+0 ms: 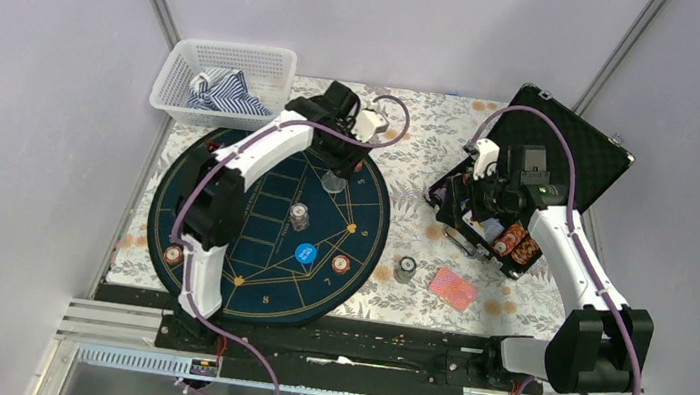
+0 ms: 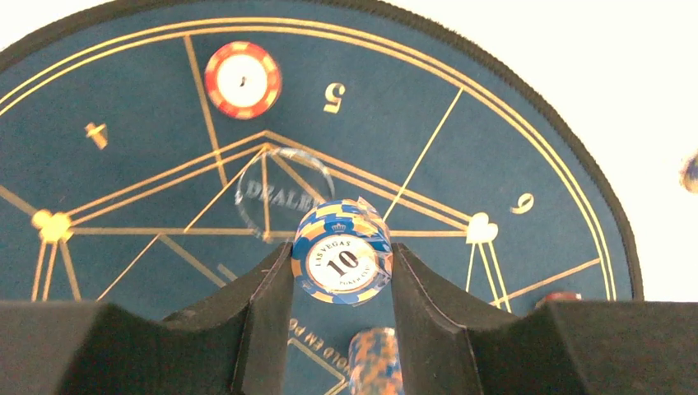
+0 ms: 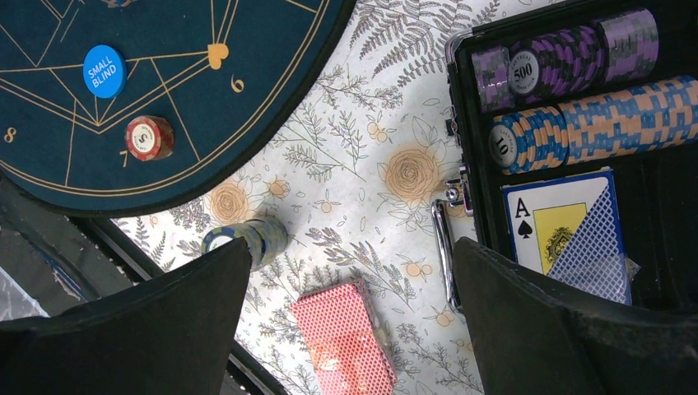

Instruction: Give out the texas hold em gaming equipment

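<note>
**Chips on the move:** The left gripper (image 2: 342,253) pinches a blue-and-orange chip stack (image 2: 342,265) (its face reads 10) between its two black fingers (image 2: 263,321). The jaws are set at the stack's width and touch it on both sides, above the dark blue mat (image 2: 123,148). Just beyond the fingertips, the clear dealer disc (image 2: 284,191) lies flat on the mat's gold lines, and a red chip (image 2: 243,80) sits farther out. Back toward the wrist, between the fingers, a second blue-and-orange stack (image 2: 374,366) stands on the mat.

The right gripper (image 3: 350,247) hangs with its jaws spread wide, gripping nothing, over the floral tablecloth (image 3: 362,164). The red-backed card deck (image 3: 342,346) lies under the gap, and a pale chip stack (image 3: 247,239) sits just beside one finger. Outside the other finger is the open black case (image 3: 663,197), holding rows of purple chips (image 3: 568,53) and blue-and-orange chips (image 3: 609,115), plus an ace of spades (image 3: 543,222). Beyond the fingertips, the blue small-blind disc (image 3: 104,71) and a red chip stack (image 3: 149,137) rest on the mat.
</note>
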Controlling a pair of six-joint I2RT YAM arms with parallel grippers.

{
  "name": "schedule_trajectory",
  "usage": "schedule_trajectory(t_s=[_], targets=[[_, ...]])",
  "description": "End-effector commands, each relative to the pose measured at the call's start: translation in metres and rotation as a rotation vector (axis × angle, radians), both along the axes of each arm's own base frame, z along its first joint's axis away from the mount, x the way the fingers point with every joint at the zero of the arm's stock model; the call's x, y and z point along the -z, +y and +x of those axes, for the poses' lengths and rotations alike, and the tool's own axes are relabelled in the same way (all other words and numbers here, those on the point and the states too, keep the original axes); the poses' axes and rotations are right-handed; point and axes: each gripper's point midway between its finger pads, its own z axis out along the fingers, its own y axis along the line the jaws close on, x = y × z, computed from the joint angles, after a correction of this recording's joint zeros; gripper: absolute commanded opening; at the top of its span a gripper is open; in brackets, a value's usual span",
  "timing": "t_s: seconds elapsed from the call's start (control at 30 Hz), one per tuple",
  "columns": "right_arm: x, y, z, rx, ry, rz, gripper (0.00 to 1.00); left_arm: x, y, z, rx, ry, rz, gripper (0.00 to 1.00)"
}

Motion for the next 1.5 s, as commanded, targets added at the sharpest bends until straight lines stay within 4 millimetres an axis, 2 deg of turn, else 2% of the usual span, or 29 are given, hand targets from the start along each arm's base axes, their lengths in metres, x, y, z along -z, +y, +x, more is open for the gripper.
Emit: schedule_trajectory(t_s=[0.0, 0.27, 0.73, 0.83, 0.9, 1.07, 1.2, 1.3, 1.37, 1.47], targets=[[-0.009, -0.001, 0.004, -0.006, -0.055, 0.003, 1.0, 0.001, -0.037, 0.025, -0.009, -0.048, -0.039, 0.44], [-0.007, -0.003, 0.004, 0.0, -0.056, -0.007, 1.0, 0.031, -0.067, 0.049, -0.052, -0.053, -0.033, 0.44], [-0.005, -0.003, 0.004, -0.003, -0.053, -0.009, 1.0, 0.066, -0.069, 0.066, -0.137, -0.052, 0.008, 0.46], [-0.004, -0.003, 0.004, -0.005, -0.05, -0.008, 1.0, 0.069, -0.069, 0.069, -0.145, -0.054, 0.014, 0.49], [-0.004, -0.003, 0.004, -0.005, -0.049, -0.009, 1.0, 0.068, -0.068, 0.071, -0.154, -0.059, 0.021, 0.57], [-0.004, -0.003, 0.004, -0.006, -0.051, -0.01, 1.0, 0.049, -0.063, 0.06, -0.139, -0.044, 0.023, 0.71], [-0.004, -0.002, 0.003, -0.009, -0.048, -0.007, 1.0, 0.005, -0.057, 0.042, -0.11, -0.059, -0.027, 0.76], [-0.004, -0.002, 0.003, -0.012, -0.046, -0.003, 1.0, -0.028, -0.046, 0.02, -0.059, -0.07, -0.047, 0.79], [-0.004, -0.002, 0.003, -0.011, -0.047, -0.004, 1.0, -0.04, -0.032, 0.0, -0.014, -0.06, -0.047, 0.79], [-0.002, -0.003, 0.002, -0.012, -0.045, -0.008, 1.0, -0.041, -0.008, -0.029, 0.018, -0.046, -0.019, 0.79]])
